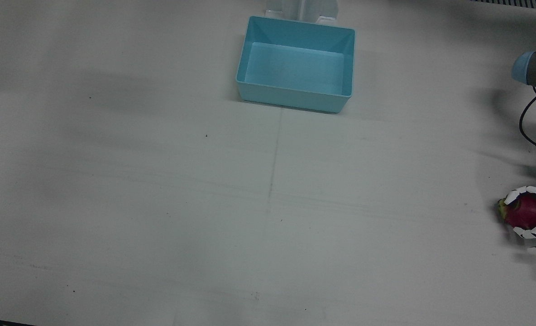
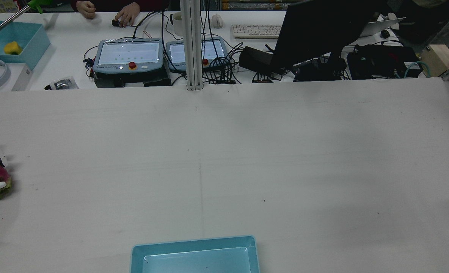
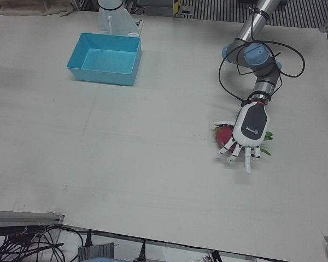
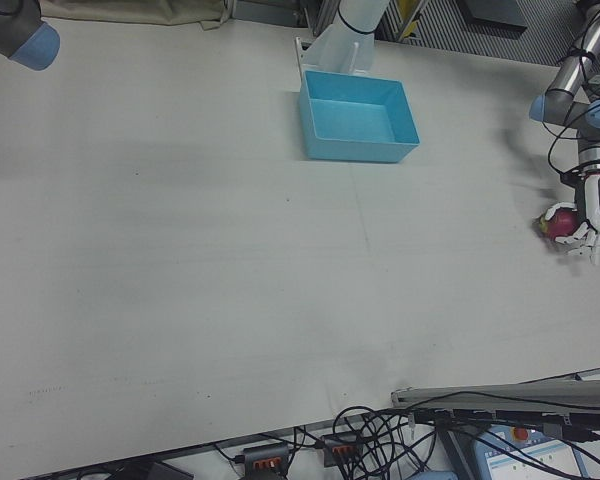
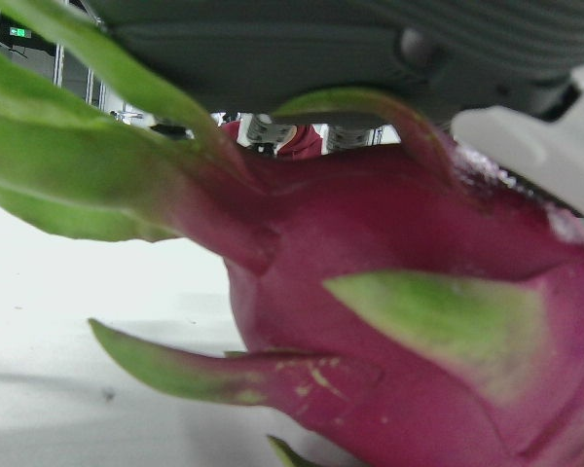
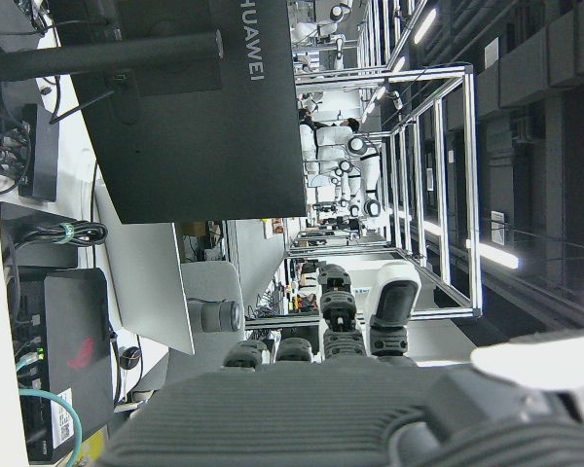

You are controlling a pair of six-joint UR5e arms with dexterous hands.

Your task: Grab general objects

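White tabletop [image 1: 159,203] is bare but for a blue bin [image 1: 295,63] near the robot's side, w/ the dragon fruit [image 1: 524,210] well inside the table's edge on the left-arm side, left hand [image 3: 247,134] lying over it, fingers curled partway round but w/ some splayed past it, so I can't tell if the grip is firm; right hand [image 6: 370,409] shows only in its own cam, off the table, state unclear. Risk, as I judge it: the fruit is round, smooth-skinned & magenta w/ floppy green scales, so a loose wrap could let it roll or slip out on lift, or fingers could catch only a scale.
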